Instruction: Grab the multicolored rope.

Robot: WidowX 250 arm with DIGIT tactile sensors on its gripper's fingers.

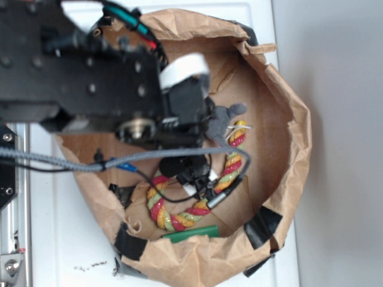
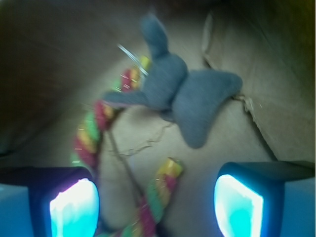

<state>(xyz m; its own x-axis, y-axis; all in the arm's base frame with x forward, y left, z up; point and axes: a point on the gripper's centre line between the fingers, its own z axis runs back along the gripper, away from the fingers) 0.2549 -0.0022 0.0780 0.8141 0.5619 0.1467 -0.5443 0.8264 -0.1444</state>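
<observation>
Paper bag (image 1: pixel 287 113) lies open on the tabletop (image 1: pixel 78 239), arm inside. Multicolored rope (image 2: pixel 91 131) curls on the bag floor, grey plush (image 2: pixel 182 94) over its far end. Approach step: claw (image 2: pixel 155 202) spread wide, empty, above the rope. Next: descend, straddle one strand, close.

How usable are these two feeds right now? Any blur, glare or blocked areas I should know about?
Wrist view: soft and blurred throughout; the gripper fingertips glow blown-out cyan, yet the multicolored rope and grey plush toy remain recognisable. Exterior view: sharper, evenly lit, but the arm and cables hide part of the paper bag interior.
</observation>
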